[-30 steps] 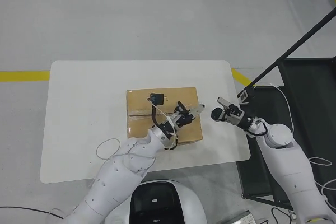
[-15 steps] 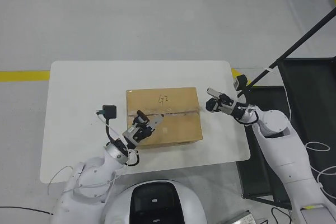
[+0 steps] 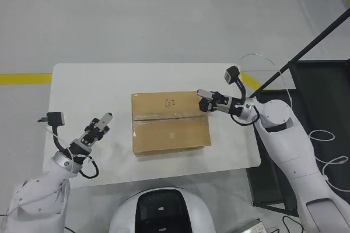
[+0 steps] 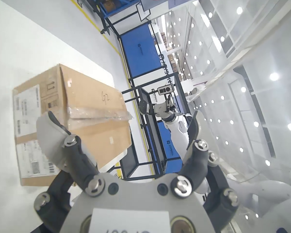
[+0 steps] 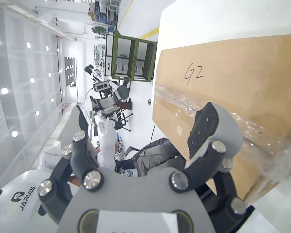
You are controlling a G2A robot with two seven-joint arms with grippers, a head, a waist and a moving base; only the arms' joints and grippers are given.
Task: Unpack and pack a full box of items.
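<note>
The right gripper (image 3: 203,100) has its jaws spread with nothing between them. In the top view it sits at the right edge of the cardboard box (image 3: 170,121), near the box's upper right corner and just above the end of the taped seam (image 3: 169,116). I cannot tell whether either finger touches the lid. The left gripper (image 3: 101,120) is also spread and empty. It hangs over bare tabletop (image 3: 87,87) at the left of the frame, well apart from the box, which stands shut in the middle of the tabletop.

The box looks like stiff corrugated card. Since it is said to be full, it is probably heavy enough to stay put under a light tug. The clear tape looks slick and crinkled, so a loose wrinkle at the seam's right-hand end seems the best place to take hold. To move the whole box, both side walls would serve better.

From above the lid reads as flat, with a handwritten mark on it. The right wrist view shows the right gripper (image 5: 143,127) with one pad in front of the taped seam (image 5: 174,98), where the tape puckers and wraps over the edge of the box (image 5: 232,73). The left wrist view, past the left gripper (image 4: 122,132), shows printed labels (image 4: 26,112) on a side wall of the box (image 4: 87,112).
</note>
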